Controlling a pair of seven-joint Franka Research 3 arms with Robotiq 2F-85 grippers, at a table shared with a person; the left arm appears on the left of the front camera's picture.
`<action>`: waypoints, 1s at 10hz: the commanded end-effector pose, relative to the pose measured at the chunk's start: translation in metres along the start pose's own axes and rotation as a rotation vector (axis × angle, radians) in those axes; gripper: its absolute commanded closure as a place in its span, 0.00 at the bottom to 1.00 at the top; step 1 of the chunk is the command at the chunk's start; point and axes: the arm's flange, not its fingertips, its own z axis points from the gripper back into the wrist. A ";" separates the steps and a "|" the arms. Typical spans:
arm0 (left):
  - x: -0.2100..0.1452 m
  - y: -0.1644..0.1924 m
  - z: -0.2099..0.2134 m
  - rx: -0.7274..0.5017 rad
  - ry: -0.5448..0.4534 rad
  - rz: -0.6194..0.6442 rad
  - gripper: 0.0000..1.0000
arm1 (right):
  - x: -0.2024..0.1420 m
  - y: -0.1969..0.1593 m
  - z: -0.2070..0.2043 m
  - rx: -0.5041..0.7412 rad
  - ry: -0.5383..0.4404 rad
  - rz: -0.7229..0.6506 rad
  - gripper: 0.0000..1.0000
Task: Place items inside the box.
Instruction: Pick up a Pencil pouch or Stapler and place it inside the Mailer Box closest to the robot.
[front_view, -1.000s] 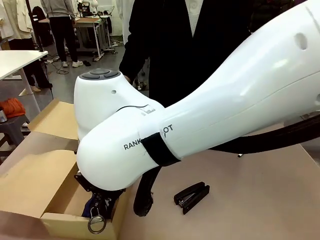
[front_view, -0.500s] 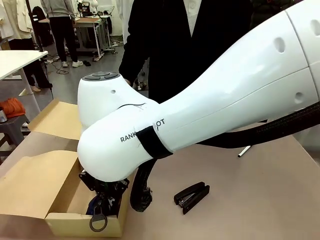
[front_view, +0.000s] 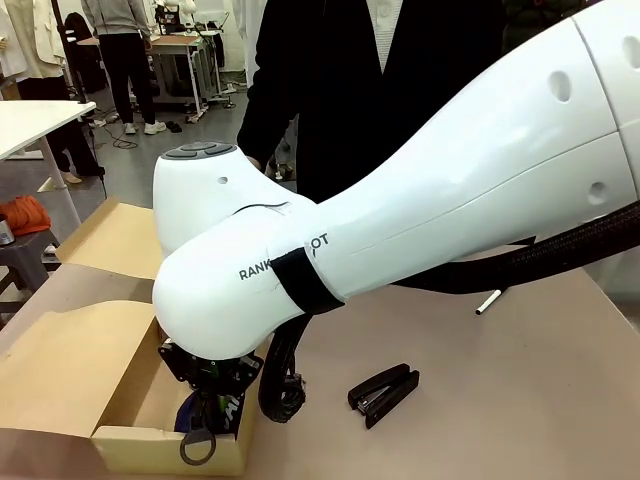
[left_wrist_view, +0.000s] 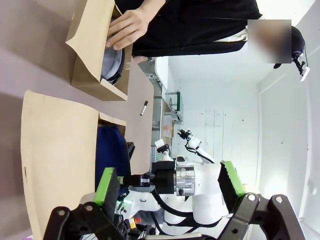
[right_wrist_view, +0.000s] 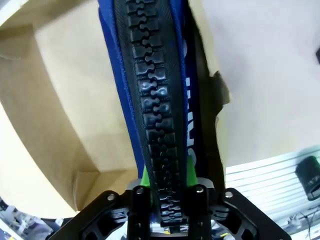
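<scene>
Right arm (front_view: 420, 200) shifted | right jaws grip one navy pouch (right_wrist_view: 150, 75) in box (front_view: 60, 370) | left jaws wide | one stapler (front_view: 383, 393)

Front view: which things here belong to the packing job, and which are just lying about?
Part of the job: cardboard box; navy pouch, held by the right gripper; black stapler; marker pen.

Just lying about: white side table; orange bundle, both far left in the background.
</scene>
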 end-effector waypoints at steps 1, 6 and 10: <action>-0.001 -0.001 0.002 -0.014 0.003 -0.017 0.00 | 0.000 0.002 0.005 0.004 0.011 -0.009 0.00; -0.001 -0.001 0.002 -0.014 0.003 -0.017 0.00 | 0.000 -0.008 0.009 0.033 0.005 -0.007 0.00; -0.001 -0.001 0.002 -0.014 0.003 -0.017 0.00 | 0.005 -0.044 0.065 0.075 -0.028 0.094 0.00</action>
